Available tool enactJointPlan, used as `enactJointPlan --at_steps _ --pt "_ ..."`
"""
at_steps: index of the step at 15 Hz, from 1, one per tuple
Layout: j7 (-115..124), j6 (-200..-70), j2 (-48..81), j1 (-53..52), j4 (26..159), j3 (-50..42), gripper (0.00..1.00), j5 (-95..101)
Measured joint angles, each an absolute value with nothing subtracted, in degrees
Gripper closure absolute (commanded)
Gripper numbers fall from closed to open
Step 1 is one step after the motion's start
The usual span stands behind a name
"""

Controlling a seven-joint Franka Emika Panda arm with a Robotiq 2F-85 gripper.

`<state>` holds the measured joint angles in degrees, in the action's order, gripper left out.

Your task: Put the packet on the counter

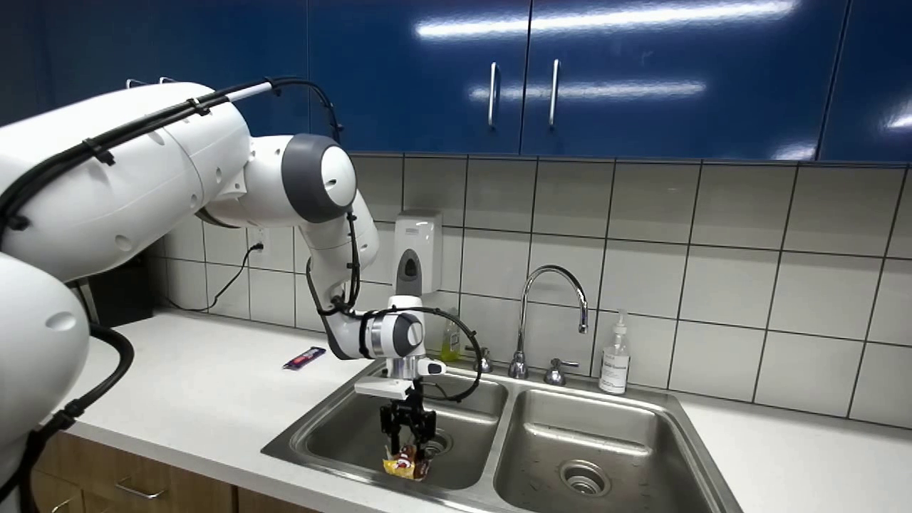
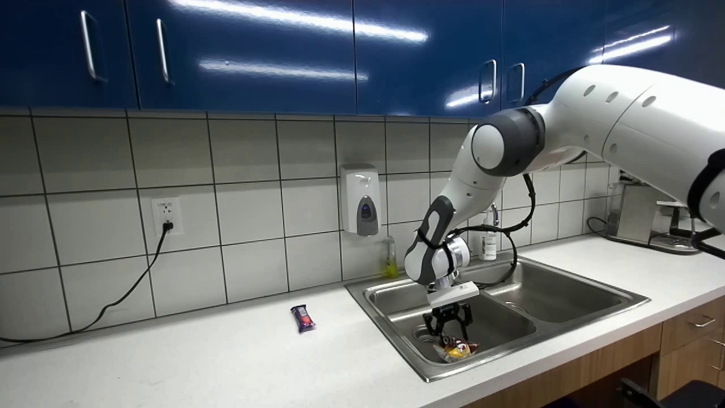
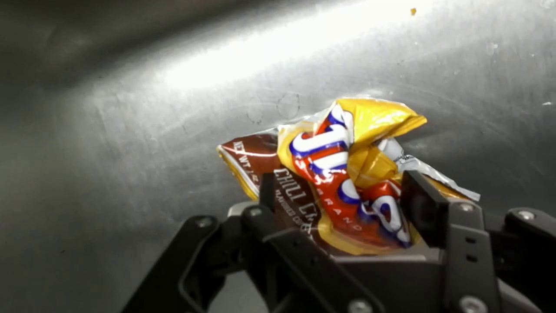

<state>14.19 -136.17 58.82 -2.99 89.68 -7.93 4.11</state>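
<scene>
The packet (image 3: 330,174), a crinkled yellow, red and brown wrapper with white lettering, lies in a steel sink basin. In both exterior views the packet (image 1: 400,467) (image 2: 455,352) shows low in that basin, right under the hand. My gripper (image 3: 345,200) points down into the basin, its jaws apart on either side of the packet. The right finger pad (image 3: 423,208) stands against or very close to the wrapper; contact is hard to tell. Part of the packet is hidden behind the fingers. The white counter (image 1: 178,399) (image 2: 238,362) runs beside the sink.
Steel walls and a rim (image 2: 396,348) surround the basin, and a divider (image 1: 499,434) parts it from the other bowl. A dark purple-red wrapper (image 1: 304,358) lies on the counter. Behind the sink stand a curved faucet (image 1: 524,320), a pump bottle (image 1: 614,360) and a yellow-green soap bottle (image 2: 390,266).
</scene>
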Motion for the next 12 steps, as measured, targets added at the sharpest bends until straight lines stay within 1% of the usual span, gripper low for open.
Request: enactJointPlan --at_steps 3,5,6,8,10,12 --pt "14.19 -136.17 58.98 -3.33 89.66 -7.93 0.8 4.11" --pt "14.19 -136.19 59.2 -3.63 89.66 -7.93 0.94 4.11" --pt "14.19 -136.19 59.34 -3.8 89.66 -7.93 0.99 4.11" --pt "14.2 -136.19 59.5 -4.14 89.66 -7.94 1.0 4.11" --pt "14.21 -136.19 59.48 -4.47 89.63 -8.08 0.98 4.11" --pt "14.22 -136.19 59.43 -4.73 89.59 -8.23 1.0 4.12"
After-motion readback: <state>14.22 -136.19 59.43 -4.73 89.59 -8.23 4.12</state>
